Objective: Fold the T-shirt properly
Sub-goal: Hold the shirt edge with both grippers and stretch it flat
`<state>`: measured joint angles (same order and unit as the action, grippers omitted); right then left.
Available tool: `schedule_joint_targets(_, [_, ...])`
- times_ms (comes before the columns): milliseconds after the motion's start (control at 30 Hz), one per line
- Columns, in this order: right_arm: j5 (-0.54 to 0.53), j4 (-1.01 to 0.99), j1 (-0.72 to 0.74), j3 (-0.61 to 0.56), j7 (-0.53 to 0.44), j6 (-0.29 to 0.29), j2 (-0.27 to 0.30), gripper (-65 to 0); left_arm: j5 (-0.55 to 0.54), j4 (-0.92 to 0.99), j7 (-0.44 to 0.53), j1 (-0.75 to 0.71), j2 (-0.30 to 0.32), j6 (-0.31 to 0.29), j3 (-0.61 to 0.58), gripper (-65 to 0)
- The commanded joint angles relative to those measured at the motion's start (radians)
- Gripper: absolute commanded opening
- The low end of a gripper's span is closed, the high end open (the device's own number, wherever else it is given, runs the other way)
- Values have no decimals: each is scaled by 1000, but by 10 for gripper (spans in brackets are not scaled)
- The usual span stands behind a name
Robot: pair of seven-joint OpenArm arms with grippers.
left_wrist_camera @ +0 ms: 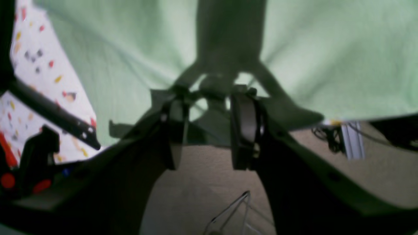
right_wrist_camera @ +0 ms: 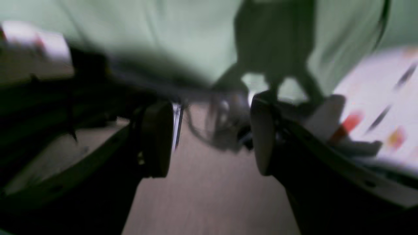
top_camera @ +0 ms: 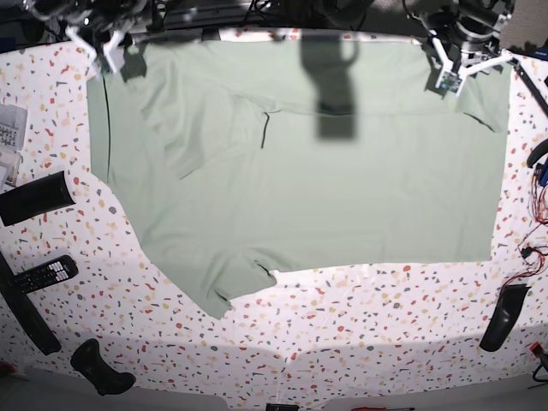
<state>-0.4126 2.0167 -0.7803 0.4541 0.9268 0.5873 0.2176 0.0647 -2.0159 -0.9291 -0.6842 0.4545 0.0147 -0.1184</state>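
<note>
The pale green T-shirt [top_camera: 300, 171] lies spread flat over the speckled table [top_camera: 385, 325], with one sleeve pointing to the near left. My left gripper [top_camera: 449, 73] hovers at the shirt's far right corner. In the left wrist view the left gripper [left_wrist_camera: 210, 130] is open, nothing sits between its fingers, and its shadow falls on the T-shirt [left_wrist_camera: 114, 49]. At the far left corner my right gripper [top_camera: 107, 56] hangs over the cloth edge. The blurred right wrist view shows the right gripper [right_wrist_camera: 209, 140] open and empty, with the T-shirt [right_wrist_camera: 163, 32] beyond it.
A remote control [top_camera: 43, 274] and a black flat piece [top_camera: 34, 199] lie at the table's left edge. A black handle [top_camera: 101, 368] rests near the front left. Another black piece [top_camera: 501, 317] and cables [top_camera: 539, 231] sit at the right. Floor shows past the far edge.
</note>
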Motion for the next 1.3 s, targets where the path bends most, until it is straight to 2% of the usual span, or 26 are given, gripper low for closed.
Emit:
schedule_joint_targets(0, [-5,17,19,3,-40,5,8,-293,-2,-30,2,-9,6,-6,0,-435])
schedule_joint_targets(200, [143,-61,153,-52,-50,4,7,-293,-2,-95,2,-9,6,-6,0,-435])
schedule_joint_targets(400, [237,-184,156,-64,-35,3,10,-293,1,-103,11,-8,6,-6,0,-435])
schedule_joint_targets(567, [236,-191,64,-58,-93,2,27,-293,68,-103,13,-9,6,28,0,-435])
schedule_joint_targets(667, [227,-191,37,-55,-93,-19,32,-293,74,-103,18,-8,6,28,0,-435])
schedule_joint_targets(900, [227,-190,20,-47,-75,-19,32,-293,75,-103,17,-8,6,27,0,-435])
schedule_joint_targets(1067, [221,-190,-7,24,-74,-20,31,-293,75,-103,17,-8,6,27,0,-435])
schedule_joint_targets(1200, [129,-179,-4,95,-69,-18,31,-293,77,-103,17,-9,6,27,0,-435])
schedule_joint_targets(1267, [117,-170,-4,119,-58,-18,31,-293,77,-103,17,-8,6,27,0,-435])
